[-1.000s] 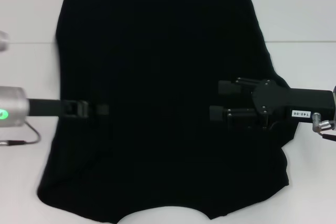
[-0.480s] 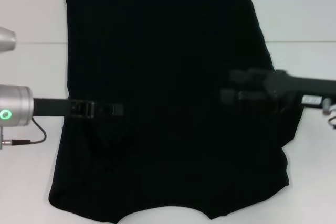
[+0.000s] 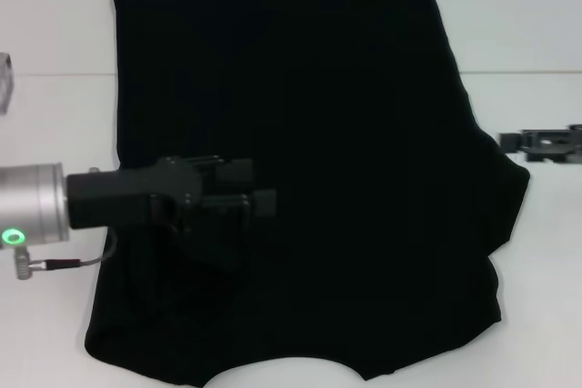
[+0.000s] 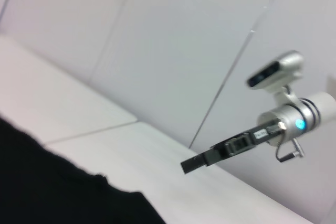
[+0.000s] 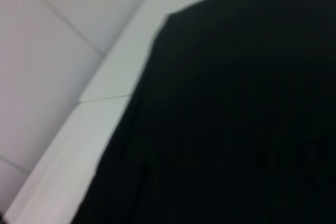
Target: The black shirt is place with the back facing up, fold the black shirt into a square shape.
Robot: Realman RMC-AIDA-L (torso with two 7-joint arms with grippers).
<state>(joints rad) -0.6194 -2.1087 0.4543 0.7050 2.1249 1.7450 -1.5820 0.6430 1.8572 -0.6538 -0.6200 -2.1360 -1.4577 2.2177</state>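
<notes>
The black shirt (image 3: 346,115) lies spread on the white table (image 3: 546,297), plain side up, with its neck notch at the near edge. My left gripper (image 3: 255,185) reaches in from the left over the shirt's left half and is opening, raised above the fabric (image 3: 214,243). The shirt's left side is drawn inward. My right gripper (image 3: 511,143) is off the cloth, just past the shirt's right edge. It also appears far off in the left wrist view as the right gripper (image 4: 193,164), above the table beyond the shirt (image 4: 52,192). The right wrist view shows the shirt (image 5: 236,119), with the white table and pale wall to its left.
A cable (image 3: 64,263) loops along the left wrist, above the table. Part of the left arm's wrist camera shows at the far left edge. White table surface surrounds the shirt on the left and right, and a pale wall (image 4: 157,35) rises behind.
My left gripper has travelled right across the shirt, pulling the left edge inward, and has rotated. The right gripper has pulled back from over the shirt to beyond its right edge.
</notes>
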